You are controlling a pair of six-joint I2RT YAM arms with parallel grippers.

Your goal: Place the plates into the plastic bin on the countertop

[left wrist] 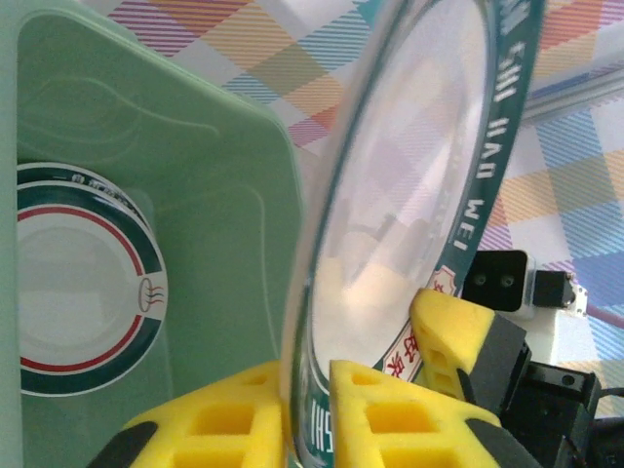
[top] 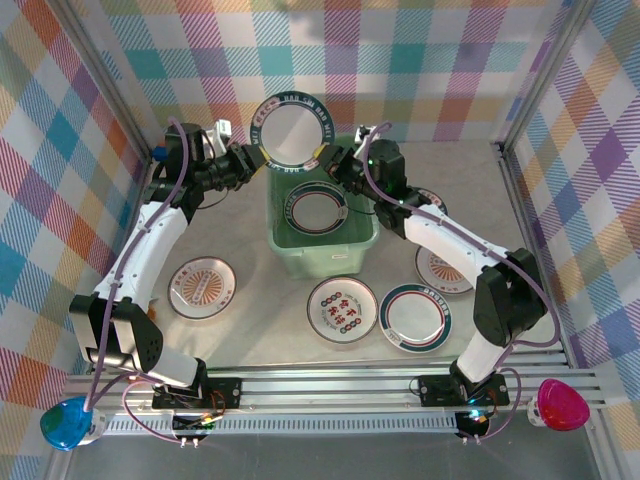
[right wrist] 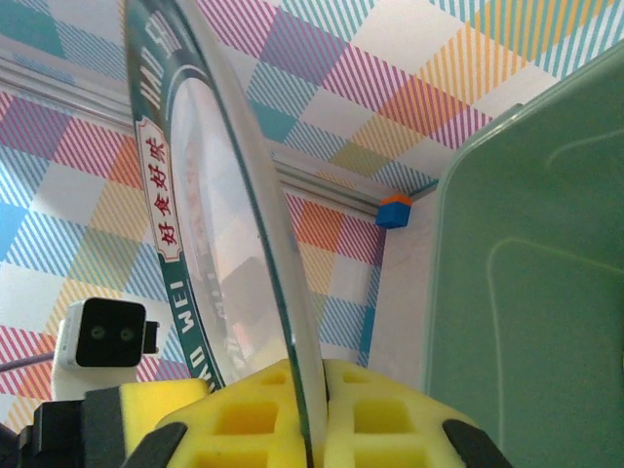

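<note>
Yellow foam pads [left wrist: 224, 424] of the left gripper [left wrist: 307, 395] are sitting closest in the left wrist view, closed on the rim of a round white plate with a dark green printed band [left wrist: 409, 175]. This held plate is roughly level, face up. White letters along its band are reading "HAO WEI", and red Chinese characters are showing on a small white banner near the bottom. To the left, the mint-green rectangular plastic bin [left wrist: 214, 195] is lying open, with a second plate [left wrist: 78, 292], white and ringed in dark green and red, resting on top of another plate inside.

In the right wrist view, the right gripper [right wrist: 312, 395] is pinching the held plate edge-on between its own yellow pads [right wrist: 380, 424]. "WEI" and the red characters are showing again on the band. The bin's wall is rising at the right.

From above, both arms are reaching forward from their bases with elbows bent, wrists turned inward toward each other. They are meeting at the held plate, which is held roughly level over the bin's far rim, its face toward the camera. The bin is sitting mid-way across the flat beige countertop [top: 260, 330]. Four loose plates [top: 203, 287] [top: 342, 308] [top: 416, 316] [top: 445, 268] are lying flat near the bin's near end; their print is too small to read.
</note>
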